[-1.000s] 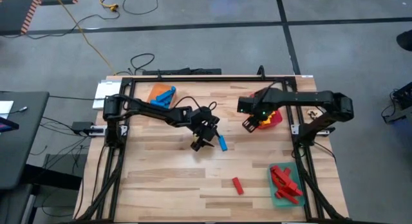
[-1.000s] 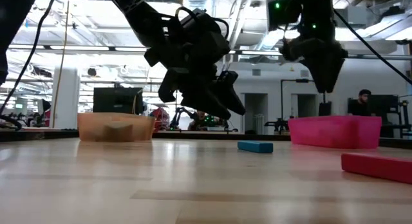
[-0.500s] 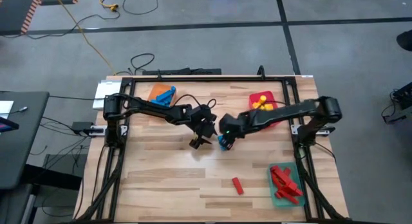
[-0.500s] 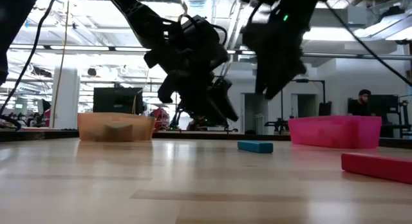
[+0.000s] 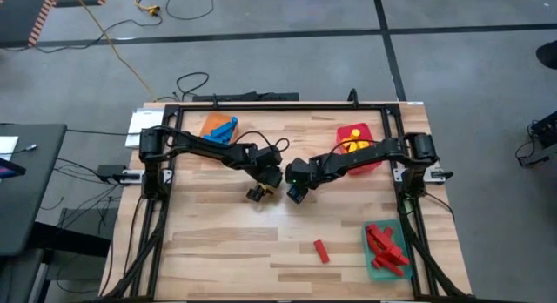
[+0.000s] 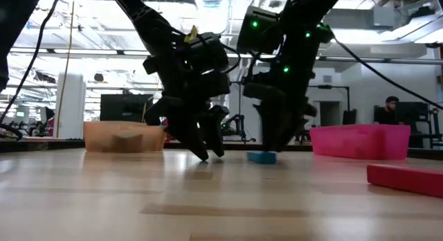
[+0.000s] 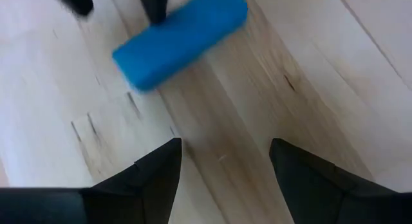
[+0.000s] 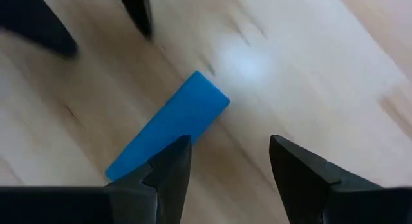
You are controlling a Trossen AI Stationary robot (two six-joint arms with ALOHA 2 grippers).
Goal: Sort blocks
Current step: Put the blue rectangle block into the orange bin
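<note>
A loose blue block (image 6: 261, 156) lay flat on the bench (image 5: 218, 242), mid-surface. The right tool (image 8: 226, 161) hung just over it, fingers parted, one fingertip overlapping its edge, nothing gripped. The left tool (image 7: 225, 161) stood just beside the block, also spread and empty. A red block (image 5: 321, 251) lay well apart, nearer the front edge

You have both grippers low at mid-surface (image 5: 218, 242): the left gripper (image 5: 255, 192) just left of the right gripper (image 5: 297, 193), with one block (image 6: 261, 156) lying under the right one. Another block (image 5: 321, 251) lies nearer the front. Trays sit back left (image 5: 211, 123), back right (image 5: 374, 129) and front right (image 5: 372, 266).
</note>
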